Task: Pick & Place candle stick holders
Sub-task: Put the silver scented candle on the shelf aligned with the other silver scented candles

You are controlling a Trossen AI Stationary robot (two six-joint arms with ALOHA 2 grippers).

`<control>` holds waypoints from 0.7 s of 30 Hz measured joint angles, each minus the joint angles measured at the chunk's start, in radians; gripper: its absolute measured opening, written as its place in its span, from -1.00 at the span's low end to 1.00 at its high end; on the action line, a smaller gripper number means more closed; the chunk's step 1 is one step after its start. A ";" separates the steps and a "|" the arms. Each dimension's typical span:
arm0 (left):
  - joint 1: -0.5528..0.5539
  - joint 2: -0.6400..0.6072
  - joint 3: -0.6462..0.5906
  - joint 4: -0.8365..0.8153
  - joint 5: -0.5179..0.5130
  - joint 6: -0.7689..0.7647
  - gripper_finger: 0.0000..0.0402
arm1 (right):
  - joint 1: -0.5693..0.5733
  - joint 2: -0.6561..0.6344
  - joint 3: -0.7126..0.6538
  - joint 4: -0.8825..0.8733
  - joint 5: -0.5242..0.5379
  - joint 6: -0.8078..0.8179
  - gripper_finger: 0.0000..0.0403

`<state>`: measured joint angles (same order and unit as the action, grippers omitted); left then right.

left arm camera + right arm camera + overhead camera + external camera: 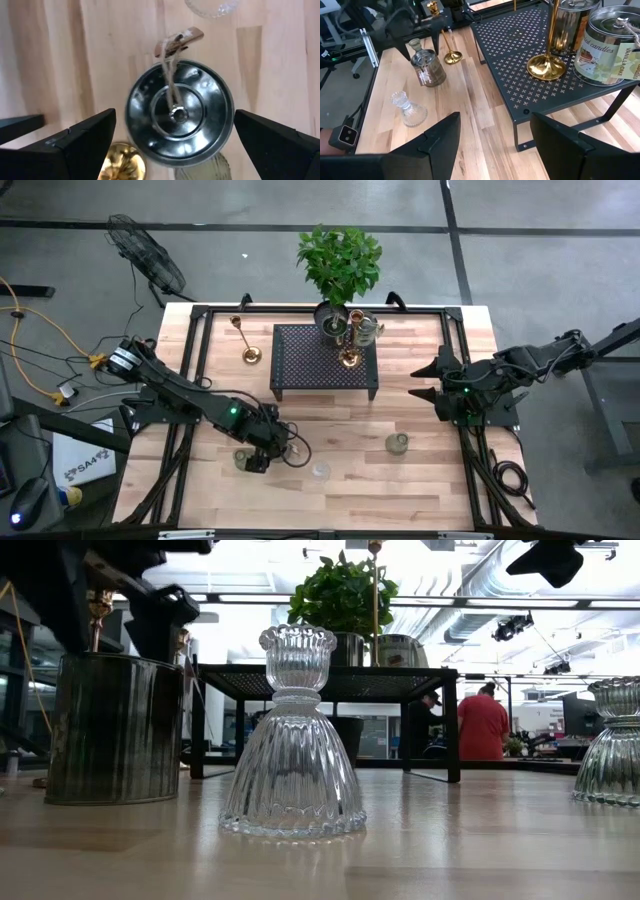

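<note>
My left gripper [262,445] hangs open above a squat shiny silver tin [180,112] with twine and a tag on its lid, which stands on its base on the table's near left. Its fingers stand wide on either side of the tin without touching it. The tin also shows in the low view [115,725] and the right wrist view [428,67]. A clear glass holder [293,740] stands upright just to its right. A dull greenish holder [397,443] stands toward the near right. My right gripper [495,130] is open and empty at the table's right, beside the black stand.
The black perforated stand [325,360] carries a brass stick [547,65] and two silver tins [602,47]; the potted plant [340,265] is behind it. Another brass stick [248,340] is on the table left of the stand. A greenish holder [243,460] sits by my left gripper.
</note>
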<state>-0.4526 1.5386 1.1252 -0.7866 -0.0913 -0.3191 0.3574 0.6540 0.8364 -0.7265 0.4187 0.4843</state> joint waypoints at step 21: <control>0.000 0.072 -0.001 0.040 -0.004 0.026 0.99 | 0.000 0.000 0.000 0.001 0.000 0.000 0.16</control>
<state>-0.4522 1.6108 1.1240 -0.7465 -0.0954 -0.2928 0.3573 0.6537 0.8364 -0.7258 0.4186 0.4844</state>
